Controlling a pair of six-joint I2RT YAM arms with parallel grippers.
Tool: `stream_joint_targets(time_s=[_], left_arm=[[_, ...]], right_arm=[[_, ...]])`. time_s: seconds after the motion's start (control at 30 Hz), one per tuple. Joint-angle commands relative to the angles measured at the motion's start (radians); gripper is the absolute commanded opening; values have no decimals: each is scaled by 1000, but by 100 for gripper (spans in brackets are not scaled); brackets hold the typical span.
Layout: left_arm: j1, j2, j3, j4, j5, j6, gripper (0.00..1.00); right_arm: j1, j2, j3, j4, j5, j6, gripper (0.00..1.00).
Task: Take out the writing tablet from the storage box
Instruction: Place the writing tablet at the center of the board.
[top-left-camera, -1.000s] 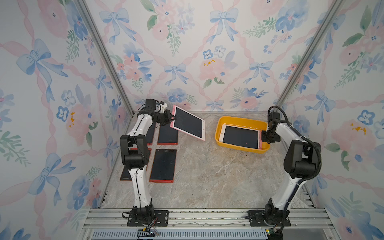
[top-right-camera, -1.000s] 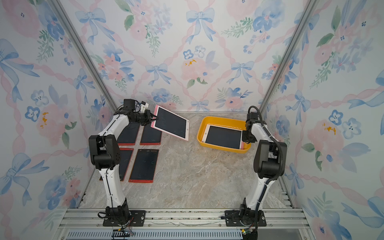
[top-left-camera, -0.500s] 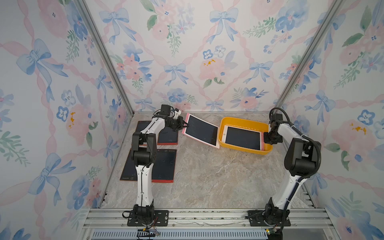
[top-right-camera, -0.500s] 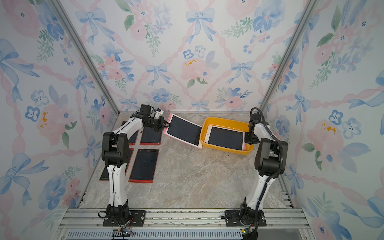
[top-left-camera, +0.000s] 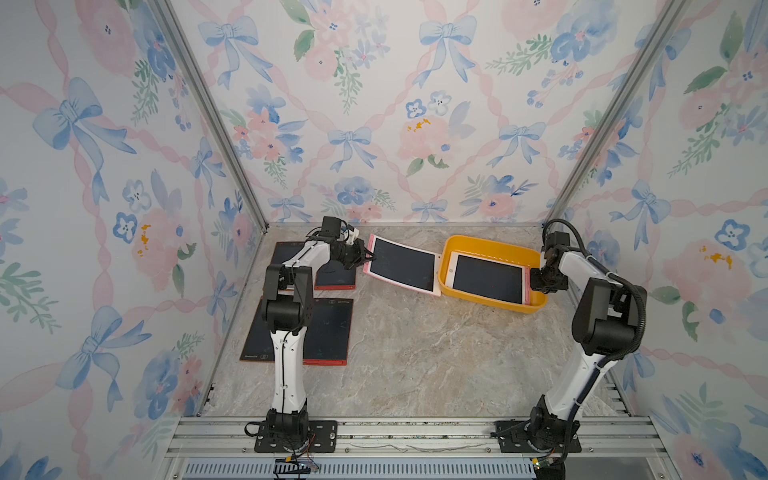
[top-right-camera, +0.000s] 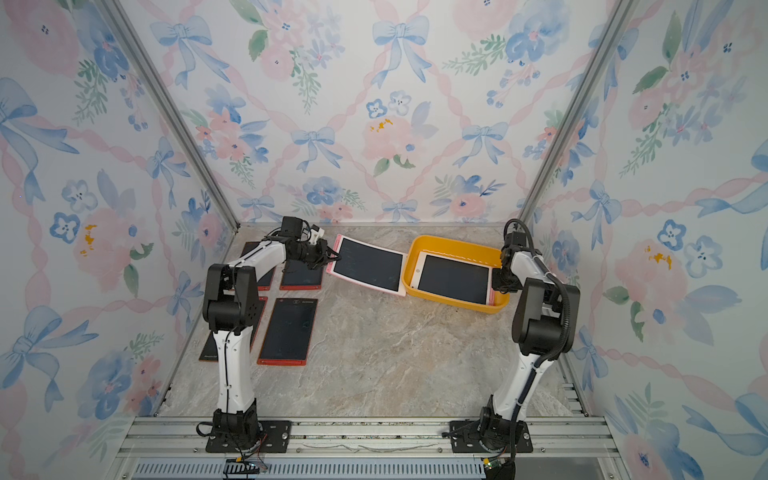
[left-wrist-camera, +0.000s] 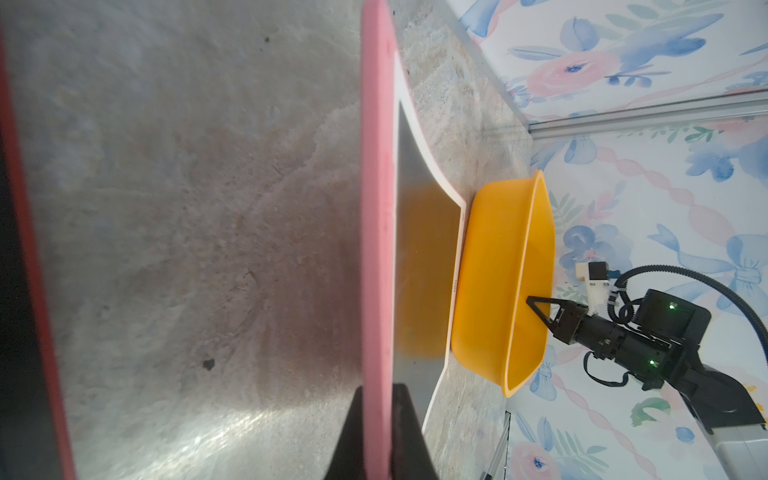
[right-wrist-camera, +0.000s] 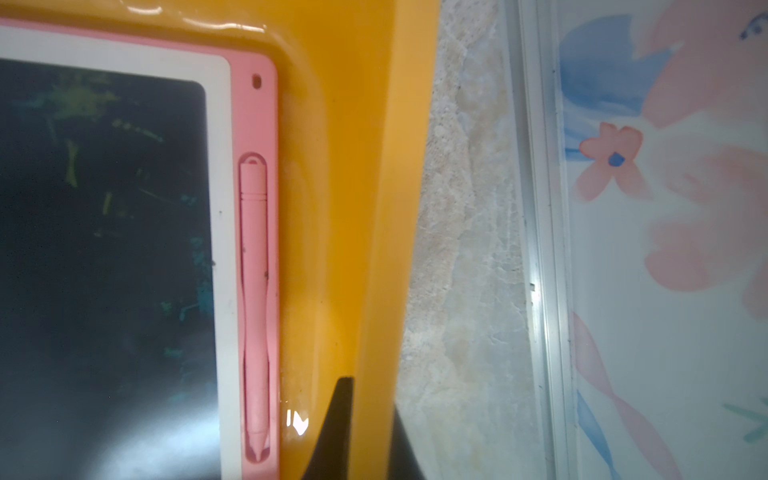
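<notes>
A pink-framed writing tablet (top-left-camera: 401, 266) (top-right-camera: 368, 266) lies low over the table beside the storage box, its far end against the box's outer left wall. My left gripper (top-left-camera: 365, 259) (top-right-camera: 332, 259) (left-wrist-camera: 376, 436) is shut on that tablet's left edge (left-wrist-camera: 376, 208). The yellow-orange storage box (top-left-camera: 490, 243) (top-right-camera: 457, 243) (left-wrist-camera: 498, 270) (right-wrist-camera: 357, 166) holds another pink writing tablet (top-left-camera: 486, 278) (top-right-camera: 453, 278) (right-wrist-camera: 104, 249), lying flat. My right gripper (top-left-camera: 536, 279) (top-right-camera: 496, 282) (right-wrist-camera: 370, 436) is shut on the box's right rim, one finger inside and one outside.
Several dark tablets with red frames (top-left-camera: 328, 324) (top-right-camera: 289, 328) lie flat at the left, under and beside my left arm. A pink stylus (right-wrist-camera: 254, 291) sits in the boxed tablet's side slot. The enclosure wall stands close behind the box's right side.
My left arm has swung the pink tablet to the right and down, from raised over the red tablets to beside the box. The right gripper has stayed on the rim.
</notes>
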Motion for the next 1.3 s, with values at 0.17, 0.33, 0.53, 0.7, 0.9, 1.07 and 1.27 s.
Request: stream_joint_targets(time_s=[0.17,0.33,0.53,0.7,0.9,1.07,1.27], left_arm=[[-31,-31,-91,-26,-252,-8,11],[-24,-22,-95,-19,-266,-11,8],[-28,-13,-94,-19,-291,-8,10],[-29,-19,-108,-20,-317,-9,23],[-30,-18,-117,-19,-344,-13,37],[-33,-29,-124,-19,-356,-13,50],[-54,-46,-125,-19,-358,-16,57]], right_arm=[[-24,20,-56,-77,181,-72,1],[-63,-16,-93,-60,175,-61,1],[-77,-14,-108,-51,179,-51,1],[-81,3,-108,-45,188,-27,2],[-81,2,-116,-28,189,1,4],[-81,-3,-122,-18,196,17,5],[-81,-11,-135,-5,202,30,6]])
